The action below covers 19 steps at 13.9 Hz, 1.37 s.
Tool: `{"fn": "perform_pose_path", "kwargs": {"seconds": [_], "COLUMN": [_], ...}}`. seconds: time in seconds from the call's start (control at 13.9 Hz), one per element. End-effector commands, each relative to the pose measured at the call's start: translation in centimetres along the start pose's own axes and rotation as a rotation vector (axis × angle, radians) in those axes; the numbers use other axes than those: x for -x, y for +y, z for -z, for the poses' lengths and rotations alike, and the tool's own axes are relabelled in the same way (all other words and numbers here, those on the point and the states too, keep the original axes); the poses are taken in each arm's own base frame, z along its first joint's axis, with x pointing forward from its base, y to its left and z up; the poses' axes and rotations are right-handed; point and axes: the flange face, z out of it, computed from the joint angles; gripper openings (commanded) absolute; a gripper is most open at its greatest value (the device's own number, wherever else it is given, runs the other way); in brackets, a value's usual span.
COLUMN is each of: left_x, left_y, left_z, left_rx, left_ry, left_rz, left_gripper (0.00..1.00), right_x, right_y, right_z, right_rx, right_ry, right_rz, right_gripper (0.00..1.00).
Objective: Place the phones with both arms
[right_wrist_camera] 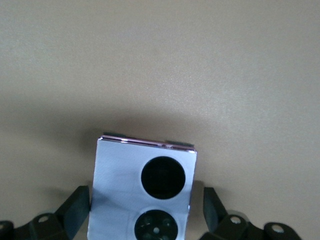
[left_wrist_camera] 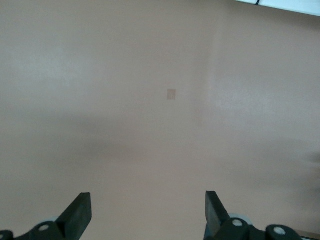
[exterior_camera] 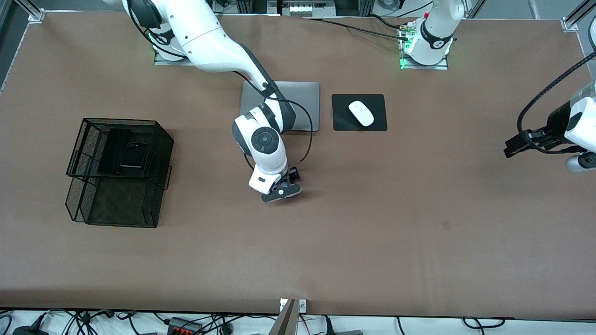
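The lavender-white phone (right_wrist_camera: 120, 170) with two black circles lies flat on the brown table, mostly hidden under the right hand in the front view. My right gripper (exterior_camera: 281, 190) is low at the table's middle; in the right wrist view (right_wrist_camera: 147, 210) it is open, one finger on each side of the phone, with a small gap at one side. A small squarish black phone (exterior_camera: 134, 155) lies on the upper tier of a black mesh tray (exterior_camera: 93, 204), with a long dark slab (exterior_camera: 117, 149) beside it. My left gripper (exterior_camera: 512, 150) is open and empty (left_wrist_camera: 148, 210) over bare table at the left arm's end.
A closed silver laptop (exterior_camera: 302, 100) lies near the robots' bases, partly under the right arm. A white mouse (exterior_camera: 361, 113) sits on a black pad (exterior_camera: 342, 122) beside it. The mesh tray stands toward the right arm's end.
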Motion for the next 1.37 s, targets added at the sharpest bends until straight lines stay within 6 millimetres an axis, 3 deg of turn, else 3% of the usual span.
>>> {"fn": "perform_pose_path", "kwargs": {"seconds": [0.0,0.22,0.29,0.58,1.3], "left_x": [0.6,1.6,3.0,4.6,3.6], "left_y": [-0.2,-1.6,-1.0,-0.5,-2.4], "left_z": [-1.1,-2.6,-1.9,-2.8,-3.8], "left_rx": [-0.015,-0.013,-0.014,-0.020,0.013], "left_ry": [0.012,-0.028,0.001,-0.015,-0.040], "left_rz": [-0.039,-0.016,-0.021,0.009,0.006], "left_gripper": [1.00,1.00,1.00,1.00,1.00], "right_x": [-0.3,-1.2,-1.2,-1.2,-1.1], "right_y": [-0.3,-0.5,-0.5,-0.4,0.1], "right_z": [-0.8,0.7,0.6,0.3,-0.6], "right_rx": [-0.029,-0.043,-0.042,-0.037,-0.034], "right_ry": [-0.005,0.025,0.024,0.022,0.011], "right_rz": [-0.032,-0.034,-0.032,-0.003,0.019], "right_gripper": [1.00,1.00,1.00,1.00,1.00]}}
